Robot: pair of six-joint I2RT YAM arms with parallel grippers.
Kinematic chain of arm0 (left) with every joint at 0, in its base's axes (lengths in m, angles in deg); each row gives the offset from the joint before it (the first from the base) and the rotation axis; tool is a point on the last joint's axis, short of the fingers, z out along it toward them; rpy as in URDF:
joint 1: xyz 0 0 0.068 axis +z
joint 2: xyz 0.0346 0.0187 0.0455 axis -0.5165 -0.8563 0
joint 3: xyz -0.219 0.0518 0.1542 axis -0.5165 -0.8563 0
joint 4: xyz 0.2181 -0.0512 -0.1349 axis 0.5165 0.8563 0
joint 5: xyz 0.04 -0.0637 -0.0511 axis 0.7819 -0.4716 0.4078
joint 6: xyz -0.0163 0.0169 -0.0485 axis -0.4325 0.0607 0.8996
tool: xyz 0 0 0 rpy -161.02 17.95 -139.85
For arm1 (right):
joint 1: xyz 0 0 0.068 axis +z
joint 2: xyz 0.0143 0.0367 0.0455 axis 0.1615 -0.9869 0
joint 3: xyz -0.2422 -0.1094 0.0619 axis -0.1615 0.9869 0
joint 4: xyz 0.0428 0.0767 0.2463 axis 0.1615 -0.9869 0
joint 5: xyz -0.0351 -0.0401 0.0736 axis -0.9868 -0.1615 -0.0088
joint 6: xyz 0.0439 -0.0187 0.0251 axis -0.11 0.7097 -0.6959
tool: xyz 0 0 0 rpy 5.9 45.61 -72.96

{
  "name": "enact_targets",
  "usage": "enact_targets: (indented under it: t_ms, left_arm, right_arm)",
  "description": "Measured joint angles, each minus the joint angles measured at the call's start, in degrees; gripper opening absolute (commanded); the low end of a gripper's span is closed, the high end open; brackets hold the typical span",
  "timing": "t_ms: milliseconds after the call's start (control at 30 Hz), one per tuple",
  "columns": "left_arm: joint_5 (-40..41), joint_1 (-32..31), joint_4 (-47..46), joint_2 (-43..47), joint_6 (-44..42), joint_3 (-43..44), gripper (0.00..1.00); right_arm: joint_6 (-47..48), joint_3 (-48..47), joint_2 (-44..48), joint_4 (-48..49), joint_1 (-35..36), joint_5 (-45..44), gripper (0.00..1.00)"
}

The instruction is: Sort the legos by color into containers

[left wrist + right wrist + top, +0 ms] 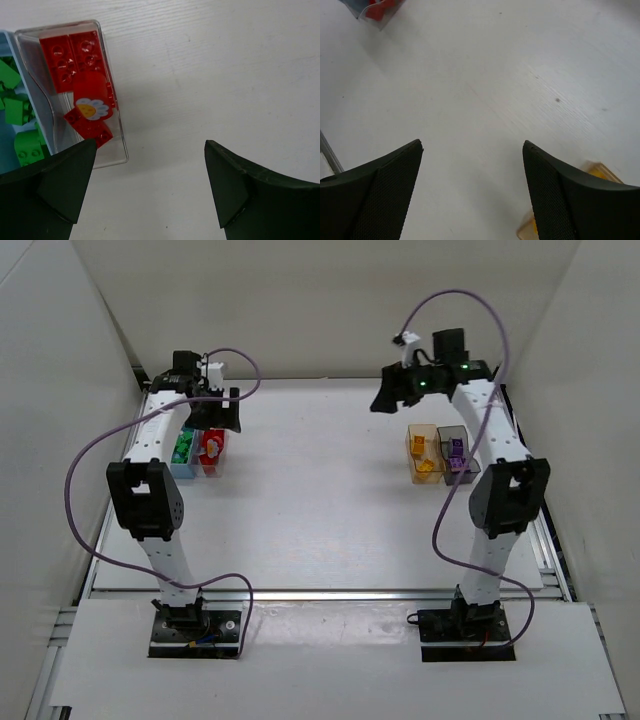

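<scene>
The red legos [80, 65] lie together in the clear bin [116, 135], one of them printed with a white and yellow flower [92, 105]. The green legos [25, 147] fill the blue-tinted bin [183, 473], which touches the clear bin's left side. These two bins stand at the left of the desk [320, 510]. Well apart from them, at the right, the orange bin [414, 433] holds the yellow legos [424, 465]. The smoky grey bin [450, 430] just beside it holds the purple legos [457, 450]. The left pincer [150, 185] hangs above the clear bin's far end, released, with its jaws wide apart and only bare desk between them. The right pincer [472, 190] hovers over the desk just beyond the orange bin, also released, with nothing between its fingers [385, 190].
</scene>
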Motion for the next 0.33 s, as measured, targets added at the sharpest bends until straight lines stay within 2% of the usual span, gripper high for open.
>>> enact_targets:
  t_ms: [133,333]
  left_arm:
    - [0.00,0.66,-0.07,0.79,-0.52,-3.50,0.99]
    - [0.09,0.39,-0.22,1.20,-0.61,-7.65,0.99]
  right_arm:
    - [-3.13,3.13,-4.02,2.45,5.01,-0.79,0.85]
    - [-4.39,4.52,-6.19,3.02,2.93,-4.11,0.86]
